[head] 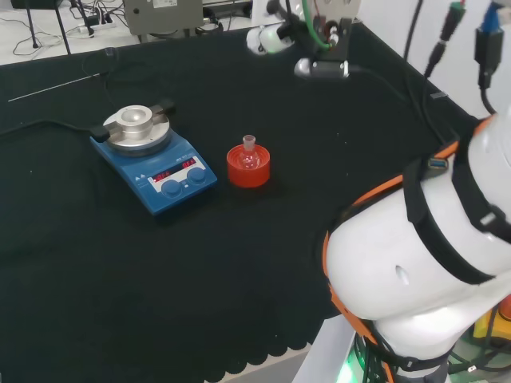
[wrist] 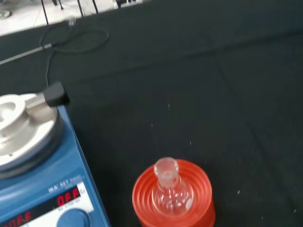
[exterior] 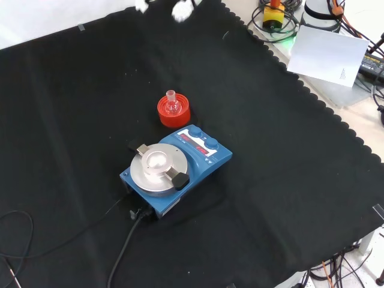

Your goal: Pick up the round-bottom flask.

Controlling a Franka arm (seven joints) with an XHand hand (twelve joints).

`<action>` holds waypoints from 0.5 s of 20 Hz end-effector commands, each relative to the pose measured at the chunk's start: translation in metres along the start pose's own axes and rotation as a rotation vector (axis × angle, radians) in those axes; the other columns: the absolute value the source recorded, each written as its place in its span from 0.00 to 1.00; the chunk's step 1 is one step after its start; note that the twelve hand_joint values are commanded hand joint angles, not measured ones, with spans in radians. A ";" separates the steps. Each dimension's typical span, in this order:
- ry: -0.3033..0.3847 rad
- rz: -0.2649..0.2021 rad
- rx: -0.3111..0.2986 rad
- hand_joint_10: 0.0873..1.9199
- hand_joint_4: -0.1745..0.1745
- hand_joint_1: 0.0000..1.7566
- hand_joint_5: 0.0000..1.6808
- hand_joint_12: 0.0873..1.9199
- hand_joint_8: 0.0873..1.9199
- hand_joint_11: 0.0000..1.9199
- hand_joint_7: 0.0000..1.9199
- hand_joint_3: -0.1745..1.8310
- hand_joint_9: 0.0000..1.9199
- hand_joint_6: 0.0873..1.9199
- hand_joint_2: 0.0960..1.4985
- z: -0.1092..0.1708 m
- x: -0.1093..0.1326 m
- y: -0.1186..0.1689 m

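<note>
A small clear round-bottom flask (head: 249, 156) (exterior: 173, 105) (wrist: 171, 193) stands upright, neck up, in a red ribbed ring stand (head: 248, 175) (exterior: 164, 116) (wrist: 201, 189) near the middle of the black cloth. The hand (head: 323, 38) hangs high above the cloth, to the right of and beyond the flask in the head view. In the front view its white fingertips (exterior: 182, 9) show at the top edge, well apart from the flask. The fingers are spread and hold nothing.
A blue magnetic stirrer (head: 172, 179) (exterior: 204, 159) (wrist: 52, 189) with a round metal plate stands close beside the stand, its black cable trailing off over the cloth. The arm's white links (head: 423, 255) fill the right of the head view.
</note>
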State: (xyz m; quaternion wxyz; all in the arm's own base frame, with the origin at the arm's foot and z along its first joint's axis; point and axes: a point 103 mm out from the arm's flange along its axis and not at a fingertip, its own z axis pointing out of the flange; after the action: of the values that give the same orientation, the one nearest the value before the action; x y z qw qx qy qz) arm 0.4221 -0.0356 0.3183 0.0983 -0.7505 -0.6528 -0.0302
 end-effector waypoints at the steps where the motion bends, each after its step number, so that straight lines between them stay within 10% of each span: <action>1: 0.100 0.020 0.019 0.34 0.38 0.32 0.25 0.61 0.31 0.00 0.14 0.20 0.19 0.00 0.66 0.073 -0.028 0.047; 10: 0.225 0.032 0.011 0.34 0.36 0.39 0.30 0.63 0.32 0.00 0.15 0.27 0.21 0.00 0.51 0.127 -0.033 0.036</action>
State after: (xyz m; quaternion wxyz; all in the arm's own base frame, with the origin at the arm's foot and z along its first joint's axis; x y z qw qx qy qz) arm 0.4503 -0.0465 0.2195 0.1571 -0.7520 -0.6365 -0.0681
